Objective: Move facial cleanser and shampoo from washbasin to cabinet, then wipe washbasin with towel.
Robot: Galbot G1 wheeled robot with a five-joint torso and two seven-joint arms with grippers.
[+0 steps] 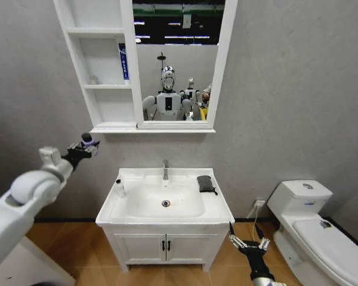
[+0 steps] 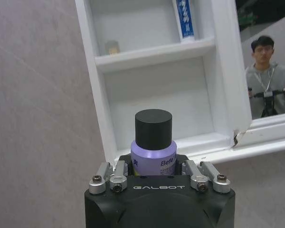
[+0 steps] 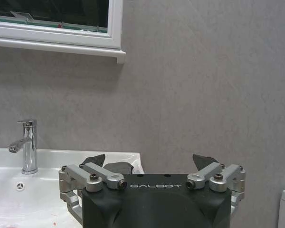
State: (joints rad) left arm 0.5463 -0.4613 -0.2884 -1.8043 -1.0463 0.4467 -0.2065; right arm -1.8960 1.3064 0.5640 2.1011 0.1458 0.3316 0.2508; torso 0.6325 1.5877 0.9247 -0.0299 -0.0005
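We hold a small purple bottle [image 2: 153, 153] with a black cap in our left gripper [image 1: 85, 146]. The fingers [image 2: 113, 175] are squeezed tight on both sides of the bottle, and it stands up straight in them, cap on top. We think this is one of the two bottles we must put away.

The cabinet [image 1: 101, 65] is what matters most now. Our left gripper is below the cabinet and a little off to its left side, out in front of the grey wall. So the bottle has to go up and toward the mirror [image 1: 178, 59] to reach a shelf. The lowest shelf [image 2: 180, 107] of the cabinet looks free and is the nearest one. The shelf above it has a blue and white tube [image 2: 184, 19] and a small jar [image 2: 112, 46].

A white bottle [image 1: 119, 188] stands on the washbasin [image 1: 218, 208], on the rim below the cabinet. The dark towel [image 1: 206, 183] lies folded and soft on the other rim, beside the shiny tap [image 1: 165, 170].

Our right gripper [image 1: 249, 243] waits low, below the washbasin's corner under the towel. Its fingers [image 3: 94, 160] are spread wide and hold nothing.

The cabinet is smooth and white. The washbasin is hard and glossy.
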